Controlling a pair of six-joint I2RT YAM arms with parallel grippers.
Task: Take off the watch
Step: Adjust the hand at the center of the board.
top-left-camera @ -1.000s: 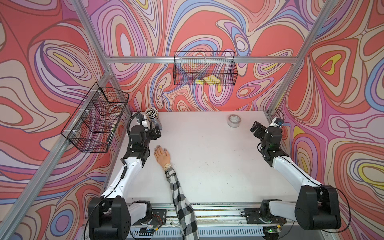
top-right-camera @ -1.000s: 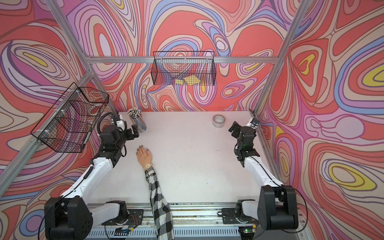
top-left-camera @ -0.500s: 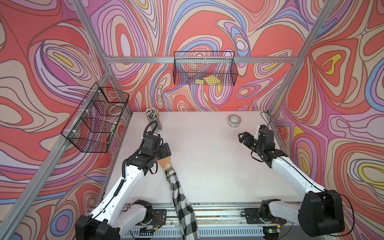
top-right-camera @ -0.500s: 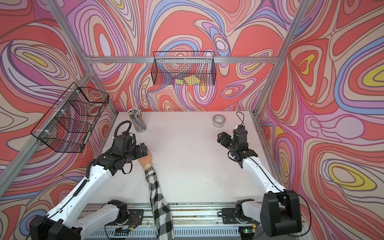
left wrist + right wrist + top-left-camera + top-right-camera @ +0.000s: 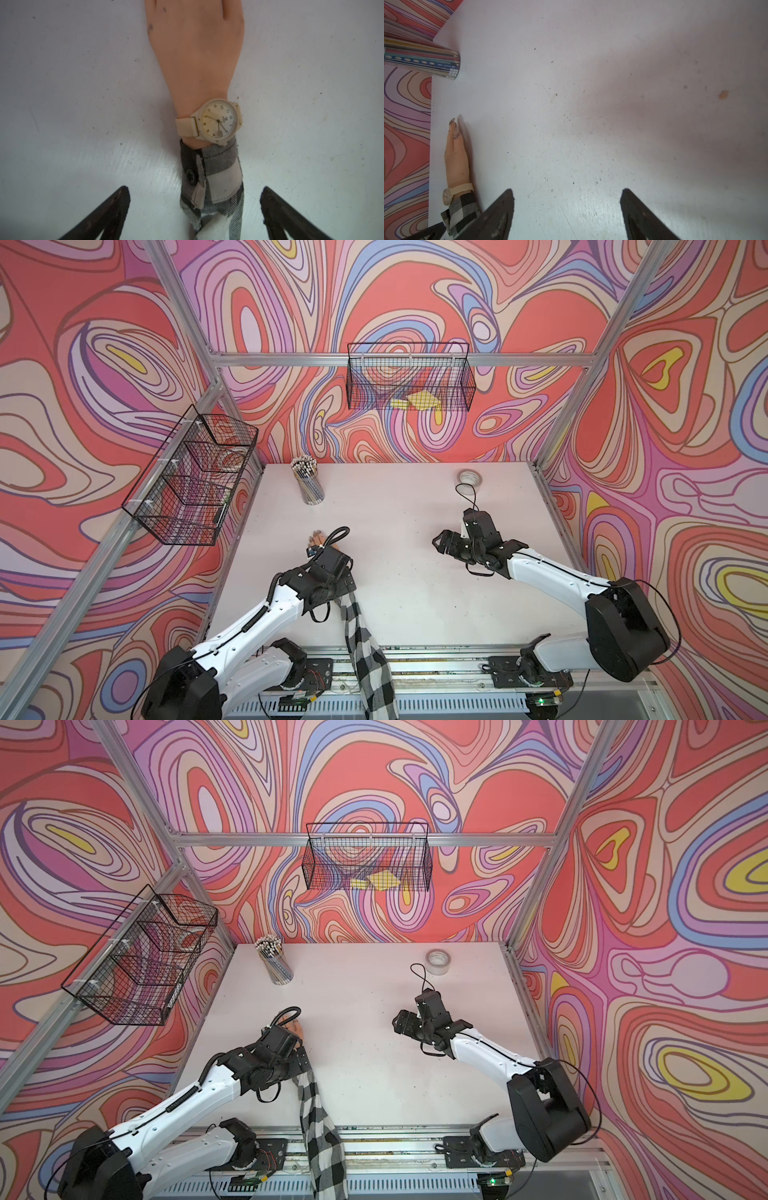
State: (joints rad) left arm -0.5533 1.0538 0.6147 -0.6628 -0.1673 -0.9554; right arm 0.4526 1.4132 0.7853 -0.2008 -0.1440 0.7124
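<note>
Watch (image 5: 216, 121) is seen strapped round the wrist of the mannequin hand (image 5: 197, 52), its case right at the edge of the checked sleeve (image 5: 216, 176) cuff. The hand is laid flat on the white table (image 5: 72, 83). Left gripper (image 5: 194, 190) is held above the cuff, jaws spread wide, nothing touched. Right gripper (image 5: 568, 191) is held over bare table, well apart from the hand, jaws also spread, nothing gripped. In both top views the watch is hidden by the left arm.

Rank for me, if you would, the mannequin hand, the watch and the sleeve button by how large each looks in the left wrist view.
1. mannequin hand, largest even though the frame cuts it off
2. watch
3. sleeve button
</note>
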